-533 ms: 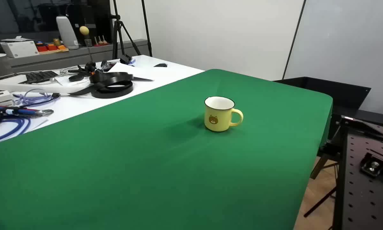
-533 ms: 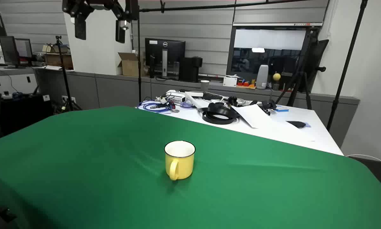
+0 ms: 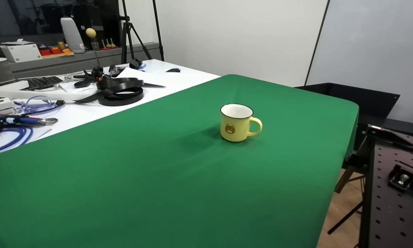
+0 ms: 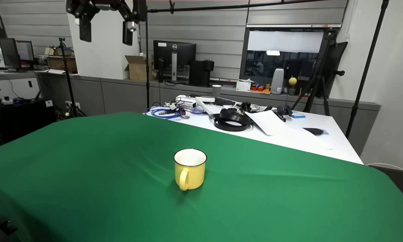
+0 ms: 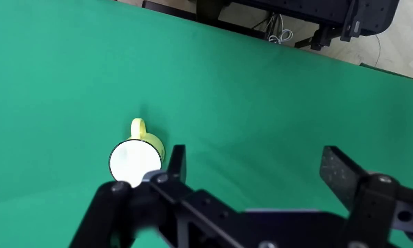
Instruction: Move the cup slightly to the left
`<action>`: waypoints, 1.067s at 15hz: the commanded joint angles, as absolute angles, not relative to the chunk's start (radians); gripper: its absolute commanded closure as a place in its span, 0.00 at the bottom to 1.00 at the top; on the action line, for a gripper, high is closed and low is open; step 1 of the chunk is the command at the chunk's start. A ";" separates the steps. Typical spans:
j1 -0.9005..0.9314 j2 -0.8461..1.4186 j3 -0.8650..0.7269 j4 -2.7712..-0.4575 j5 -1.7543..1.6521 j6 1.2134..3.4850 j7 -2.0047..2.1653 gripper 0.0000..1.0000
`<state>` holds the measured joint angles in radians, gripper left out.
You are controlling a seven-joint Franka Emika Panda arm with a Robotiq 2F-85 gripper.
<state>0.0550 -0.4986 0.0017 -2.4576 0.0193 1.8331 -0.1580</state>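
Note:
The cup is a small pale-yellow mug with a white inside and dark rim. It stands upright on the green table (image 3: 123, 186) in both exterior views (image 3: 236, 126) (image 4: 190, 169). A brown bear face shows on its side and a loop handle sticks out. In the wrist view the cup (image 5: 136, 160) is left of the jaws, its lower edge partly hidden by the left finger's linkage. My gripper (image 4: 106, 37) hangs high above the table, apart from the cup. Its fingers are wide apart with nothing between them in the wrist view (image 5: 254, 148).
A white table (image 4: 305, 137) with cables, a black strap roll (image 4: 231, 119) and papers adjoins the green one. A black perforated stand (image 3: 399, 203) is beyond the green table's edge. Tripods (image 3: 127, 34) stand behind.

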 commanded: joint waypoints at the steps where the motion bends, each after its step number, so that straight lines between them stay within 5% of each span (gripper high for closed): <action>1: 0.057 -0.498 0.000 -2.456 0.019 1.831 -0.157 0.00; 16: -0.152 -0.120 -0.138 -2.371 -0.183 2.390 -0.139 0.00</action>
<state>-0.1375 -0.2371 -0.1183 -2.4321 -0.1755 2.3569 -0.1602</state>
